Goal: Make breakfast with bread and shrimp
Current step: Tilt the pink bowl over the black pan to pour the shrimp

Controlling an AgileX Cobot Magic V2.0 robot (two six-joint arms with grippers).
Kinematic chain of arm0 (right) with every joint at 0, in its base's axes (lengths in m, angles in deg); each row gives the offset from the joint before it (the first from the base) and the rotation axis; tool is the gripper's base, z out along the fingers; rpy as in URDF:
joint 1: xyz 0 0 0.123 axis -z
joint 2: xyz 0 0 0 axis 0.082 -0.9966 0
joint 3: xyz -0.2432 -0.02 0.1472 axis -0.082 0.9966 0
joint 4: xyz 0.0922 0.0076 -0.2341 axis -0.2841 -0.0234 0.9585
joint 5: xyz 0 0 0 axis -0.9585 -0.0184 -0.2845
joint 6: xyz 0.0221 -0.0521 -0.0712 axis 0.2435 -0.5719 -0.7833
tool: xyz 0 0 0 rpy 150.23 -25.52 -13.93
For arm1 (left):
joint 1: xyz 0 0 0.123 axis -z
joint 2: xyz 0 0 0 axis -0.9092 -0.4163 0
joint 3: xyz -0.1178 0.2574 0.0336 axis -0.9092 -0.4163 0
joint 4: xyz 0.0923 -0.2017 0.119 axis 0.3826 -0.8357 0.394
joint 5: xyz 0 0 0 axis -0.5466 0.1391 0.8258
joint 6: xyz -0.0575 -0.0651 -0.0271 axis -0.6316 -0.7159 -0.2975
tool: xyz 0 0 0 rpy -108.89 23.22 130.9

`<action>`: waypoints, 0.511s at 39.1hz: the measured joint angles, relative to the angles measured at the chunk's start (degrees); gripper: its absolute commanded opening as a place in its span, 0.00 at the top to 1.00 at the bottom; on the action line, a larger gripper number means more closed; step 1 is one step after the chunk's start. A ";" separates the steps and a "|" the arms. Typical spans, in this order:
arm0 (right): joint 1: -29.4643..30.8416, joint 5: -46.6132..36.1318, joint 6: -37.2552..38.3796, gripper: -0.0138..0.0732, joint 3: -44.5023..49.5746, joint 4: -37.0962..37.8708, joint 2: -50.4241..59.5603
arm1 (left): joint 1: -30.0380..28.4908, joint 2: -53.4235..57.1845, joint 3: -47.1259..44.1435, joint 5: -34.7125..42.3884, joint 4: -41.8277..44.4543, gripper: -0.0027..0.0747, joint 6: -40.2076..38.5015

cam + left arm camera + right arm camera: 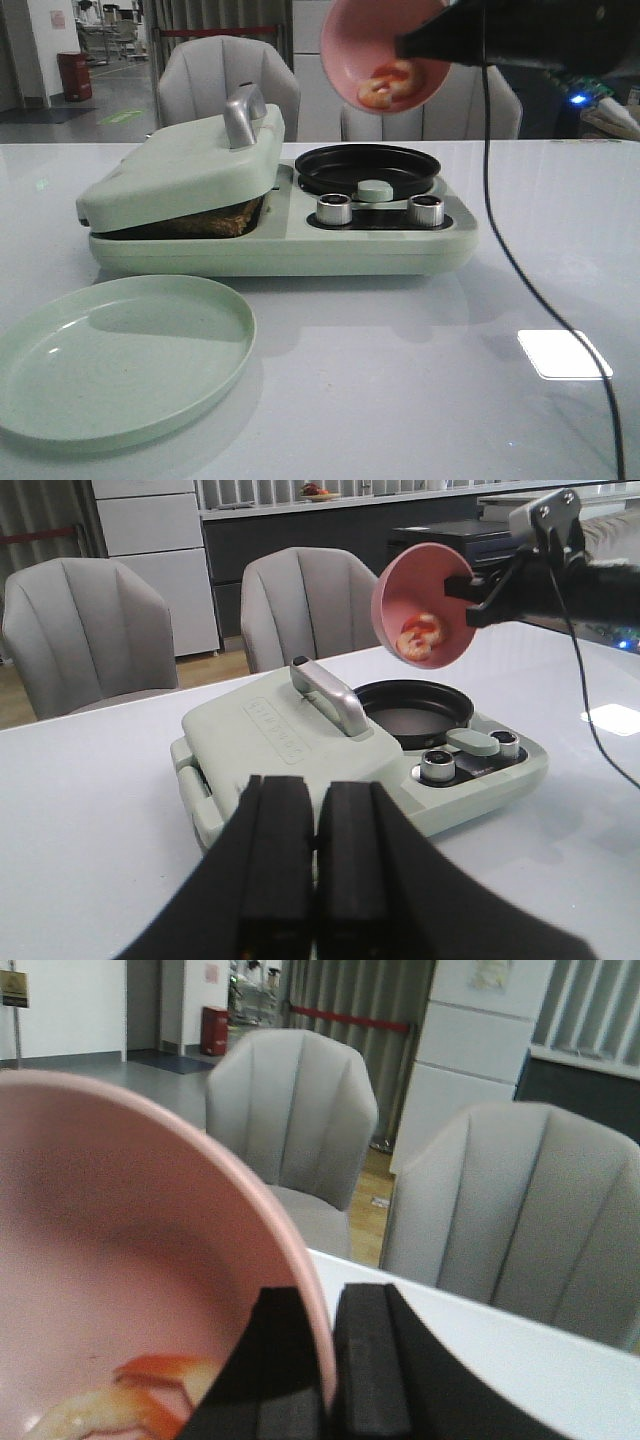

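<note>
right gripper (325, 1380): I see it clamped on the rim of the bowl (345, 45), held tilted in the air above the pan (366, 168).
shrimp (388, 85): lying in the low side of the bowl, none in the pan that I can see.
bread (225, 220): brown edge showing under the closed lid (180, 165) of the maker.
left gripper (315, 855): fingers together, holding nothing, near the maker.
plate (120, 355): on the table, in front of the maker.
</note>
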 measured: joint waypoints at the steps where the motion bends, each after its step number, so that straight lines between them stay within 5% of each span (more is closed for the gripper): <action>1: 0.00 -1.60 -0.28 0.68 0.00 1.01 -1.20 | 0.00 0.00 0.00 0.00 0.00 0.82 0.00; 9: -0.23 -11.69 -8.54 0.68 0.00 2.68 -6.77 | 0.00 0.00 0.00 0.00 0.00 0.82 0.00; 20: -1.02 -18.40 -30.23 0.68 -1.39 3.01 -8.23 | 0.00 0.00 0.00 0.00 0.00 0.82 0.00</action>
